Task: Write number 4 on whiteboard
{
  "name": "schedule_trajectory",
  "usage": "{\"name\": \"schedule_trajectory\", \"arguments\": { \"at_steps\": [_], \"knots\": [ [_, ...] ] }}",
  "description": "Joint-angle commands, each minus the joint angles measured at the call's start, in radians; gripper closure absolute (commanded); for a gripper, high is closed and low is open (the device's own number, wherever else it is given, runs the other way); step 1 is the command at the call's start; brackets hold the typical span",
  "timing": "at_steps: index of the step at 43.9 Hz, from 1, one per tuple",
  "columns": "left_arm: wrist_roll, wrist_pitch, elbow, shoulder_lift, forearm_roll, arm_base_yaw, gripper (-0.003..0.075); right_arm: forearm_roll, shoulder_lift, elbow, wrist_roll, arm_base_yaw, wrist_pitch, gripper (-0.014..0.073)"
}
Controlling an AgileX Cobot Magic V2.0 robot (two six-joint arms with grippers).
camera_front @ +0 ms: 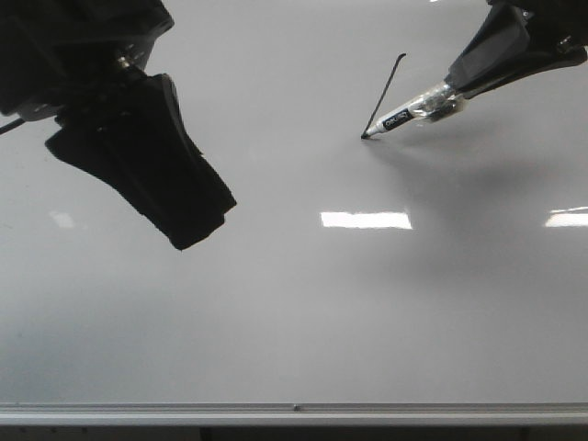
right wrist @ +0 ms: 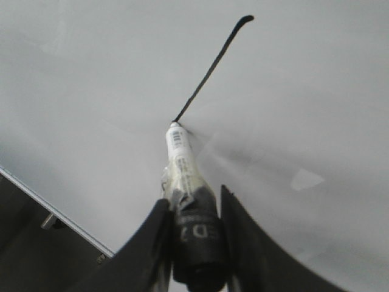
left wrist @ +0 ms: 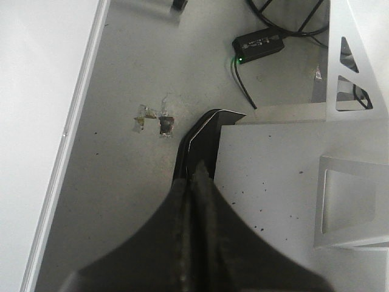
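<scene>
The whiteboard (camera_front: pixel 294 303) fills the front view, glossy grey-white with an aluminium rail along its lower edge. One thin black slanted stroke (camera_front: pixel 384 96) of the number 4 is on it at the upper right; it also shows in the right wrist view (right wrist: pixel 209 70). My right gripper (camera_front: pixel 487 64) is shut on a marker (camera_front: pixel 413 112), whose tip touches the board at the stroke's lower end. In the right wrist view the marker (right wrist: pixel 185 176) sits between the fingers (right wrist: pixel 234 219). My left gripper (camera_front: pixel 188 225) is shut and empty, hovering at the left.
Bright rectangular light reflections (camera_front: pixel 366 220) lie on the board. The left wrist view shows the gripper (left wrist: pixel 194 176) over a grey floor (left wrist: pixel 121 182), with a black box and cables (left wrist: pixel 258 45), a white metal frame (left wrist: pixel 355 91) and the board's edge (left wrist: pixel 67 134).
</scene>
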Motion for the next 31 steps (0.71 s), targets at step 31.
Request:
{"name": "schedule_trajectory", "arguments": {
  "at_steps": [31],
  "knots": [
    [-0.008, 0.001, -0.030, -0.041, -0.053, -0.008, 0.0741, 0.003, -0.223, -0.049, 0.002, -0.276, 0.168, 0.0655]
  ]
}}
